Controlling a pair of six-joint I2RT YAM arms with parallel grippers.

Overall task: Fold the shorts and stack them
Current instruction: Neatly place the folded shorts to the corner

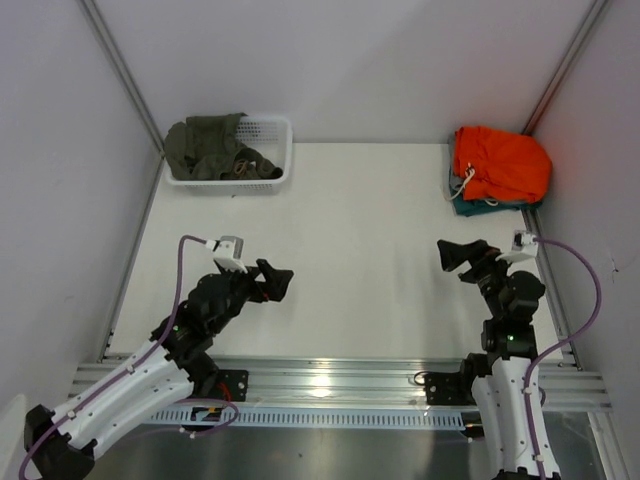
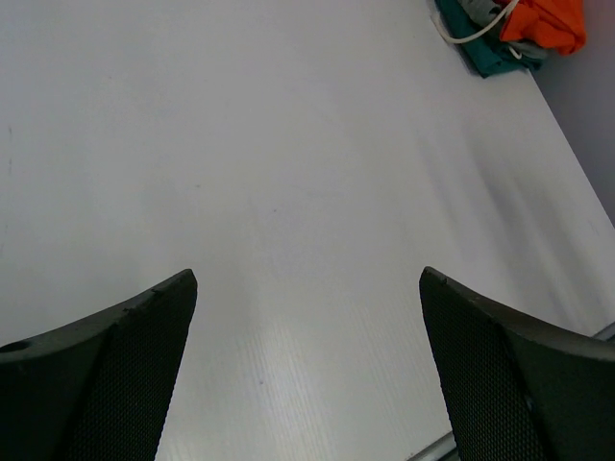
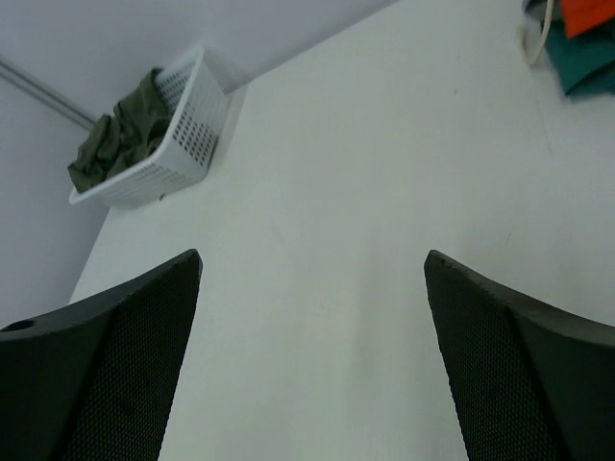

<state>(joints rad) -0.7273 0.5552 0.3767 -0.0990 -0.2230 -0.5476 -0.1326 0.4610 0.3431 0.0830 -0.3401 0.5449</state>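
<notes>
Left fingers point(image 2: 110, 375) spread wide over bare worktop point(image 1: 350, 220), gripping nothing, touching nothing. From above, placed over the left half of the worktop, toward the near edge, tips turned rightward. Right fingers point(image 3: 106, 365) likewise parted wide and empty, close to the right edge of the worktop, tips turned leftward.

Shorts point(image 1: 505, 163) in the far right corner of the worktop, well apart from both pairs of fingers. Bright orange, gathered into a compact, rounded bundle with soft creases and folds rather than spread flat; leg and waistband outlines not to be made out from above. White drawstring point(image 1: 466, 183) looping out of the bundle's left side. Resting on top of a teal garment point(image 1: 470, 208) showing only as a strip along the bundle's near and left sides. In the left wrist view, a sliver of grey cloth point(image 2: 478, 12) between orange and teal, the cord curling across it.

White perforated basket point(image 1: 284, 150) in the far left corner of the worktop — olive-green garment point(image 1: 205, 145) crumpled inside, filling most of it, one fold lying against the near wall.
</notes>
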